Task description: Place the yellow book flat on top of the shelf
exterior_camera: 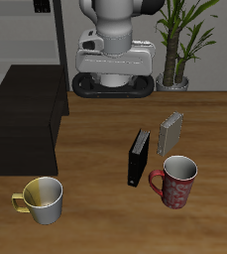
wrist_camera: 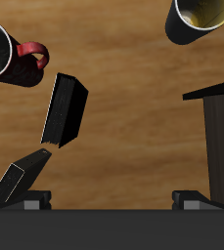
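Thin grey-tan yellow book (exterior_camera: 170,132) stands upright on the wooden surface (exterior_camera: 105,129), frame centre-right.
Fingers (wrist_camera: 110,199): spread wide, holding nothing. Low black-brown shelf (exterior_camera: 26,117) occupies frame left.

Bench (exterior_camera: 105,213) warm wood grain with soft sheen, shelf (exterior_camera: 26,119) matt black-brown, yellow book (exterior_camera: 170,132) dull grey-tan cover, black book (exterior_camera: 139,157) matt, red mug (exterior_camera: 177,183) patterned glaze, yellow mug (exterior_camera: 43,198) glossy, robot shell (exterior_camera: 115,40) smooth white plastic.
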